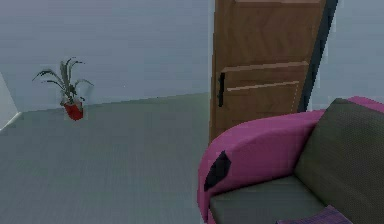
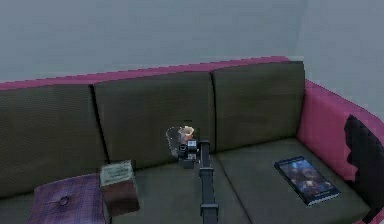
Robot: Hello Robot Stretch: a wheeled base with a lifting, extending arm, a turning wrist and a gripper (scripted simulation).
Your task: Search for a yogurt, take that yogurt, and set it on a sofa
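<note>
In the forward view you are facing a wooden door (image 1: 262, 70), with a potted plant (image 1: 68, 90) to its left and the sofa (image 1: 262, 150) coming in at the right. In the arm side view your gripper (image 2: 184, 145) is reaching over the sofa's seat with a small pale blob (image 2: 184, 131) at its tip, perhaps the yogurt. You cannot tell whether the gripper is holding it. Searching is looking finished, and setting down is likely what is remaining.
</note>
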